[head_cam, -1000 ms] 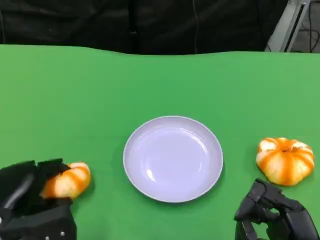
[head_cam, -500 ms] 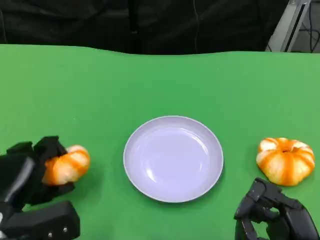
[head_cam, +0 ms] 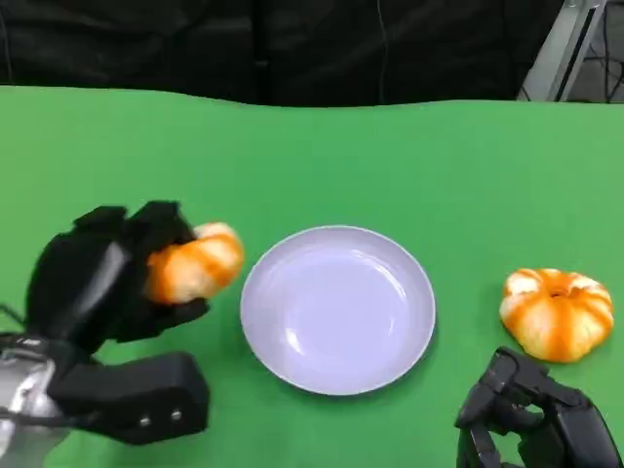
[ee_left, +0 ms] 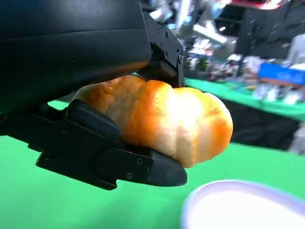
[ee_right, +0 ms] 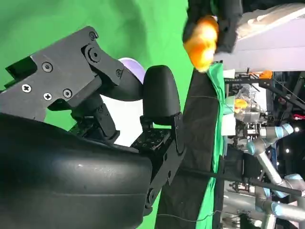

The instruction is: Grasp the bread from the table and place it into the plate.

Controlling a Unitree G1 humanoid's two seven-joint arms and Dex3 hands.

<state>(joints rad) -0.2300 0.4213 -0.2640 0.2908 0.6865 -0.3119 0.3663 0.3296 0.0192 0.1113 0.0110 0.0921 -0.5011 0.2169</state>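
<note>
left hand point(head_cam: 117, 268) clamps bread point(head_cam: 193, 263) just beside plate point(head_cam: 337, 310) rim; right hand point(head_cam: 531, 419) curled closed, holding nothing.

I am in a robotics lab. My table point(head_cam: 409, 156) is covered in bright green cloth, backed by a black curtain point(head_cam: 292, 49). Beyond it stand another robot arm point(ee_right: 267, 143) in grey with blue joints, cluttered benches point(ee_left: 248, 71), cables and metal framing point(head_cam: 561, 44).
</note>
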